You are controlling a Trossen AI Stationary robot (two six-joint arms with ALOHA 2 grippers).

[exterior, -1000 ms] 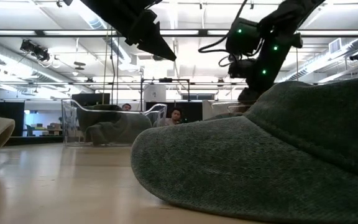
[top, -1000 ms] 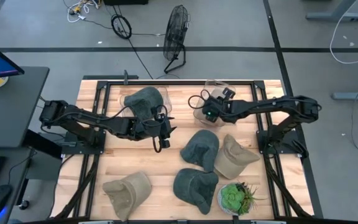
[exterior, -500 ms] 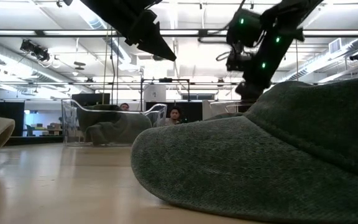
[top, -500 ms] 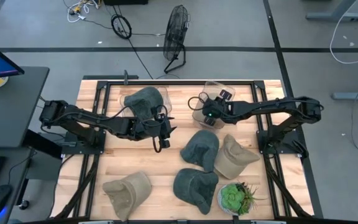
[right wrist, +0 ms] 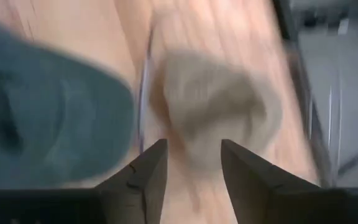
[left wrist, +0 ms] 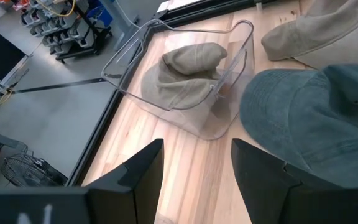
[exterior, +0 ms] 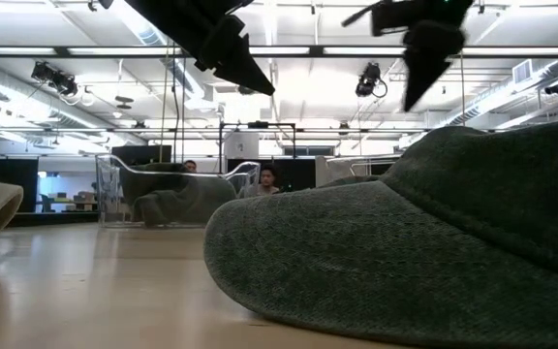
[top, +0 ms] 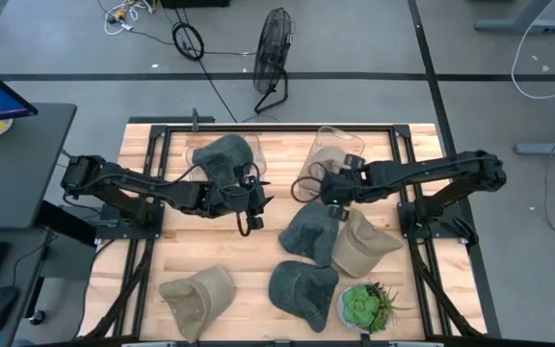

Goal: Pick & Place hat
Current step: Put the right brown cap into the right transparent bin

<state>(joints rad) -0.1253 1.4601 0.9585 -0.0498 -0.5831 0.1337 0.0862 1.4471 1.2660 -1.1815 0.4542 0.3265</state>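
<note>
Wood table (top: 167, 255): your right gripper (top: 334, 200), fingers apart and empty, hovers over the right clear bin, beside the green hat (top: 308, 229) at centre; descending at 3 o'clock risks snagging the tan hat (top: 366, 241). Left gripper (top: 252, 204) waits open.

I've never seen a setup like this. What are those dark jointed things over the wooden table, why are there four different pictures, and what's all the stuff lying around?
They are two robot arms, each ending in a two-finger claw. One picture looks straight down, one sits at table-top height, and two come from cameras on the arms' wrists.

The left claw hangs open and empty near the table's middle. The right claw, also open and empty, is above a tan hat in a clear bin.

On the wooden table lie more hats: two green hats, a tan hat and a second tan hat, plus a potted plant. Two clear bins at the back each hold a hat: one green, one tan.
</note>
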